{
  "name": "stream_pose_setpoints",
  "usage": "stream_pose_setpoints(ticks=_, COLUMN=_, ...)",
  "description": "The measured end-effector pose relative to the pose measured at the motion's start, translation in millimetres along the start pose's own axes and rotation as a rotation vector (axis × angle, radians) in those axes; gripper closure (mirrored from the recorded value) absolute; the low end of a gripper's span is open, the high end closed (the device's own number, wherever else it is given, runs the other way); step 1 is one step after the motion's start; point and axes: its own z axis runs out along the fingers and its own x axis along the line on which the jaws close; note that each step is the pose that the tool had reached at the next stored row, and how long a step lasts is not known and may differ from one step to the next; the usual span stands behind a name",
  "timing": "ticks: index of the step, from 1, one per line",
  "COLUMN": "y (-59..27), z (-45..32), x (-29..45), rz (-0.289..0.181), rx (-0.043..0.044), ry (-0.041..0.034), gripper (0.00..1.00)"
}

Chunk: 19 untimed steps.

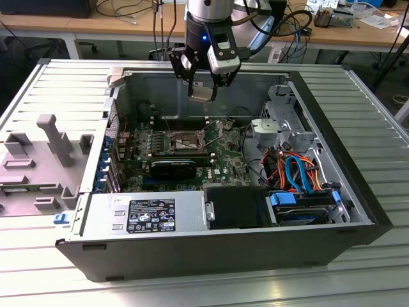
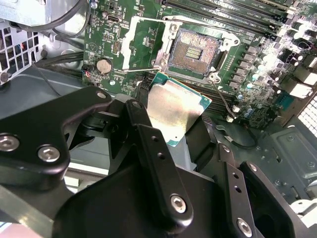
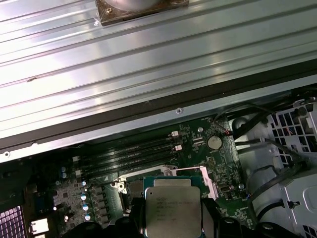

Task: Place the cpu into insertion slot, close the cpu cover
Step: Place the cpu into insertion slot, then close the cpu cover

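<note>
The gripper's (image 1: 204, 86) black fingers (image 2: 141, 124) pinch the cpu (image 2: 174, 108) by two opposite edges, holding it flat in the air above the open computer case (image 1: 192, 249). Below it and well apart, the insertion slot (image 2: 194, 52) lies bare on the green motherboard (image 1: 223, 163). The cpu cover (image 2: 128, 47) is swung open just beside the slot, with its lever wire raised.
</note>
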Motion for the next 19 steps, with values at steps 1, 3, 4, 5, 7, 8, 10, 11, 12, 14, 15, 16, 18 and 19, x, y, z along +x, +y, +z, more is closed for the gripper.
stream_pose_setpoints(ticks=1, y=0.0, z=0.0, x=0.0, rz=0.001, rx=0.0, ry=-0.0001, gripper=0.45)
stream_pose_setpoints(ticks=3, y=0.0, z=0.0, x=0.0, rz=0.004, rx=-0.0001, ry=-0.0004, gripper=0.45)
stream_pose_setpoints(ticks=4, y=0.0, z=0.0, x=0.0, rz=0.005, rx=-0.0002, ry=-0.0004, gripper=0.45)
stream_pose_setpoints(ticks=5, y=0.0, z=0.0, x=0.0, rz=0.005, rx=-0.0001, ry=-0.0005, gripper=0.45)
stream_pose_setpoints(ticks=7, y=0.0, z=0.0, x=0.0, rz=0.008, rx=-0.0001, ry=-0.0007, gripper=0.45)
stream_pose_setpoints(ticks=8, y=0.0, z=0.0, x=0.0, rz=0.009, rx=-0.0002, ry=-0.0007, gripper=0.45)
stream_pose_setpoints(ticks=10, y=0.0, z=0.0, x=0.0, rz=0.011, rx=-0.0003, ry=-0.001, gripper=0.45)
stream_pose_setpoints(ticks=11, y=0.0, z=0.0, x=0.0, rz=0.012, rx=-0.0003, ry=-0.001, gripper=0.45)
stream_pose_setpoints(ticks=12, y=0.0, z=0.0, x=0.0, rz=0.013, rx=-0.0003, ry=-0.0011, gripper=0.45)
stream_pose_setpoints(ticks=14, y=0.0, z=0.0, x=0.0, rz=0.015, rx=-0.0003, ry=-0.0013, gripper=0.45)
stream_pose_setpoints(ticks=15, y=0.0, z=0.0, x=0.0, rz=0.016, rx=-0.0003, ry=-0.0014, gripper=0.45)
stream_pose_setpoints(ticks=16, y=0.0, z=0.0, x=0.0, rz=0.016, rx=-0.0003, ry=-0.0014, gripper=0.45)
stream_pose_setpoints(ticks=18, y=0.0, z=0.0, x=0.0, rz=0.018, rx=-0.0004, ry=-0.0016, gripper=0.45)
stream_pose_setpoints(ticks=19, y=0.0, z=0.0, x=0.0, rz=0.019, rx=-0.0004, ry=-0.0017, gripper=0.45)
